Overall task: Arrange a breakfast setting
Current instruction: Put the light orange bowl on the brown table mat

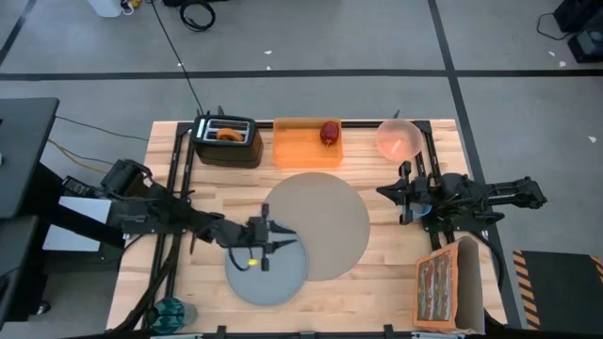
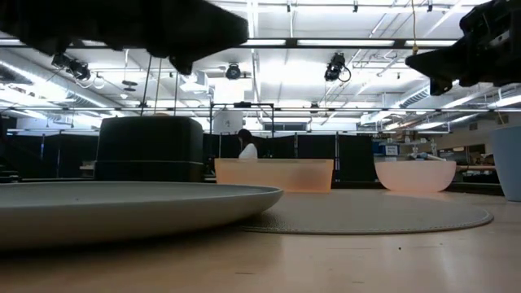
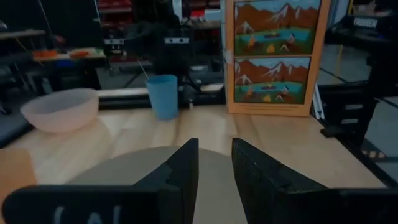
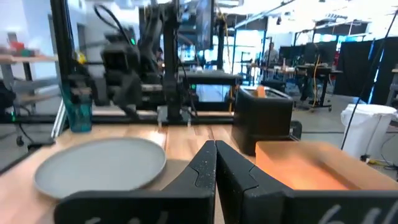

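Your left hand point(image 1: 267, 243) hovers at lower centre of the high view, over the edge where the grey plate point(image 1: 268, 273) overlaps the placemat point(image 1: 325, 221). Its fingers point(image 3: 180, 171) stand slightly apart in the left wrist view, with nothing between them. Your right hand point(image 1: 403, 193) sits at the right of the high view, below the pink bowl point(image 1: 397, 138); its fingers point(image 4: 205, 165) are pressed together, empty.

Tabletop point(image 1: 377, 282): pale wood planks. Along the top edge of the high view, a black toaster point(image 1: 227, 141) with the bagel point(image 1: 226, 134) in its slot, then an orange tray point(image 1: 306, 143) carrying the red apple point(image 1: 329, 132). An illustrated box point(image 1: 448, 287) stands at lower right. The blue cup point(image 3: 163, 96) shows in the left wrist view beside the bowl; in the high view the right arm mostly covers it.

Room: a grey floor with dark tape lines, ceiling strip lights, and a person point(image 2: 247, 146) far back in the low view.

Hard to make out: a teal drinking glass at lower left of the high view.
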